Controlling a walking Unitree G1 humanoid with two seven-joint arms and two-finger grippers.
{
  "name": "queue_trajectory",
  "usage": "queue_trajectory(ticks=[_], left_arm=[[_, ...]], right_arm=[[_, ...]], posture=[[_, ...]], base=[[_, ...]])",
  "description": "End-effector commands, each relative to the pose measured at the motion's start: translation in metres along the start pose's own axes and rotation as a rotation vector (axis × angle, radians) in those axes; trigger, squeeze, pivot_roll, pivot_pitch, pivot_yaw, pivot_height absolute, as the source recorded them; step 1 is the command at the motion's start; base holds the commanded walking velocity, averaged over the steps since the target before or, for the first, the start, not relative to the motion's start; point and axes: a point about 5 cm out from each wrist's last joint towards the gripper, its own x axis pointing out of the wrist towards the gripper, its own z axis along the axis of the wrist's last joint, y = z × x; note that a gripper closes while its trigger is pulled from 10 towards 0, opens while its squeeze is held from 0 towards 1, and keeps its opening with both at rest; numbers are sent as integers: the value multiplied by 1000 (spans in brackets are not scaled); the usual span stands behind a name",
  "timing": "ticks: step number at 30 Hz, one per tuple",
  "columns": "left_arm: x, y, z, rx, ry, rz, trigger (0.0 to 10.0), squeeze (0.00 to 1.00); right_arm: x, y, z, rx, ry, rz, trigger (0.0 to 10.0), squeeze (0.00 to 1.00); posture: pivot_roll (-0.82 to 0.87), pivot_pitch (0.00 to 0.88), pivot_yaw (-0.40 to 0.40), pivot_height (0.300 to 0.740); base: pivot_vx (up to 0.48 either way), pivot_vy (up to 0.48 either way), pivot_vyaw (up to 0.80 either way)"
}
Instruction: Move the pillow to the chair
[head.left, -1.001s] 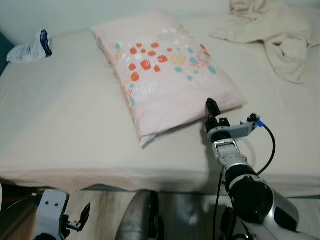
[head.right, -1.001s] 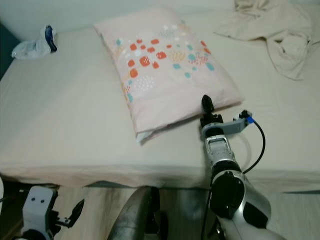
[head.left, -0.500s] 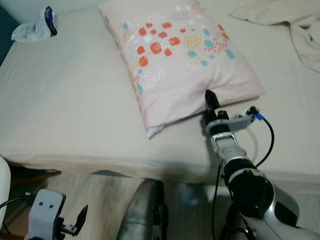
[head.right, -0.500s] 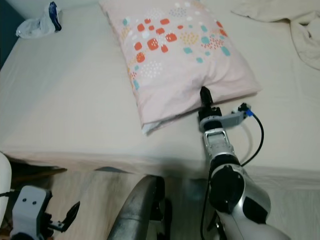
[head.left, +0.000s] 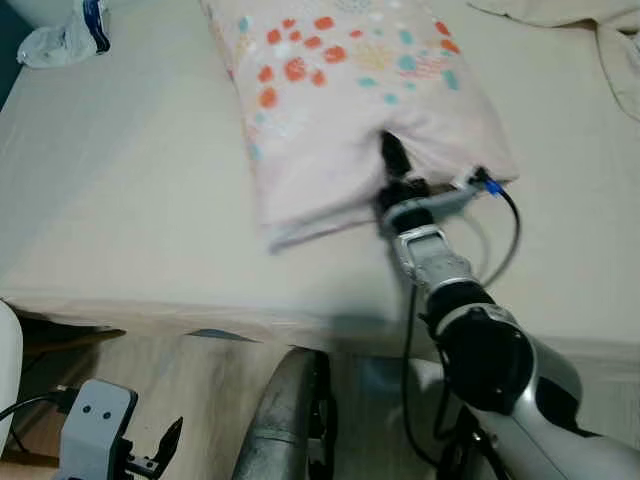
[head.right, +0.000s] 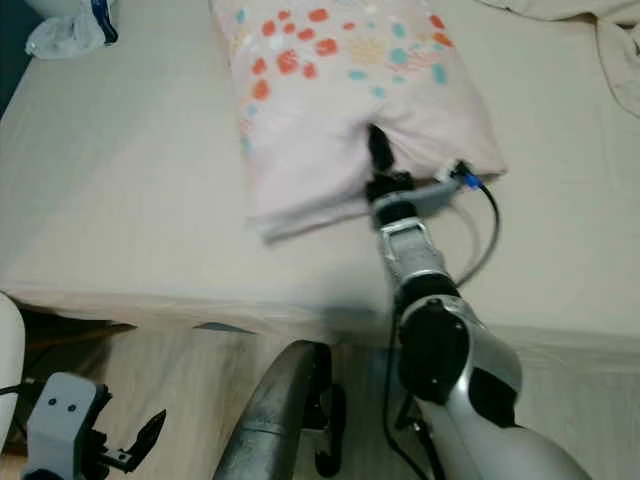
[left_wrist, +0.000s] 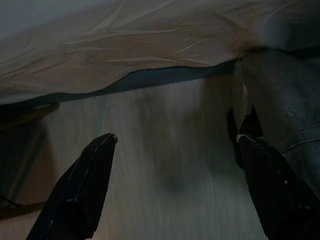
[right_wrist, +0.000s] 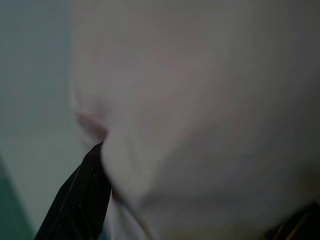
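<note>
Change: a second before, my right gripper (head.left: 392, 160) stood just short of the pillow's (head.left: 340, 95) near edge; half a second before, its tip was dented into that edge; by this moment the fingers had gone in deeper and the fabric had folded around them.
Camera: the whole scene had slid as the robot leaned in, so I did not read the bed's (head.left: 130, 200) shift as a move of the things on it.
Meaning: I judged the grasp under way and the lift not yet begun (the chair showed only in part at the left edge, so the carry was all ahead).
Right jaws: one black finger (right_wrist: 80, 200) was pressed into pale cloth in the right wrist view; whether they had clamped I could not tell.
Left gripper (left_wrist: 170, 185): it hung idle at about 7 o'clock, low over the wooden floor (left_wrist: 165, 150) beside the bed, fingers spread wide with nothing between them.
Pillow's place: flat on the bed, at 12 o'clock from me, its near edge touching my right gripper.
Long axis: it ran from about 11 o'clock far to 5 o'clock near, its open end toward the bed's front edge.
Other things: a crumpled bag (head.left: 60, 30) at 10 o'clock and a rumpled blanket (head.left: 590, 30) at 2 o'clock, both well apart from the pillow.
</note>
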Motion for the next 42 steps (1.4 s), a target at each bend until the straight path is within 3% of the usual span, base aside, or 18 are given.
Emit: queue_trajectory(ticks=[1, 7, 8, 11, 18, 25, 30, 32, 34, 38, 39, 40, 42], left_arm=[[-9, 2, -14, -4, 87, 6, 10000, 0], [-10, -1, -14, -7, 93, 0, 10000, 0], [-9, -1, -15, -8, 94, 0, 10000, 0], [-8, 0, -15, -9, 99, -1, 10000, 0], [-1, 1, -16, -12, 90, 4, 10000, 0], [14, -2, -17, -20, 64, 11, 10000, 0], [30, -2, -15, -38, 26, 23, 10000, 0], [51, -5, -8, -67, -21, 28, 10000, 0], [58, -6, -7, -75, -35, 31, 10000, 0], [91, -9, 10, -112, -123, 47, 10000, 0], [107, -10, 21, -127, -171, 58, 10000, 0], [107, -10, 21, -127, -171, 58, 10000, 0], [123, -9, 30, -139, -207, 75, 10000, 0]], right_arm=[[2, 3, -16, 4, 59, 16, 10000, 0], [7, 3, -13, -124, 85, -89, 10000, 0], [6, -1, -11, -158, 84, -144, 0, 0], [2, -8, -1, -183, 45, -218, 0, 0], [1, -8, 17, -170, -23, -218, 0, 0], [4, 2, 30, -197, -43, -118, 0, 0], [2, 5, 17, -239, 46, 24, 0, 0], [-2, 6, -2, -262, 138, 120, 0, 0], [-5, 4, -7, -267, 163, 135, 0, 0], [-24, -18, -38, -357, 317, 40, 0, 0], [-39, -32, -52, -390, 378, -25, 0, 0], [-39, -32, -52, -390, 378, -25, 0, 0], [-49, -38, -59, -384, 403, -25, 0, 0]], posture=[[469, 520, 273, 606], [458, 521, 268, 606], [454, 519, 267, 606], [451, 512, 263, 606], [425, 486, 247, 606], [377, 435, 216, 606], [337, 392, 196, 606], [281, 323, 161, 606], [274, 312, 156, 606], [219, 217, 111, 606], [191, 166, 89, 606], [191, 166, 89, 606], [157, 84, 47, 606]], base=[[0, 0, 0], [0, 0, 0], [0, 0, 0], [0, 0, 0], [0, 0, 0], [0, 0, 0], [0, 0, 0], [0, 0, 0], [0, 0, 0], [0, 0, 0], [0, 0, 0], [0, 0, 0], [0, 0, 0]])
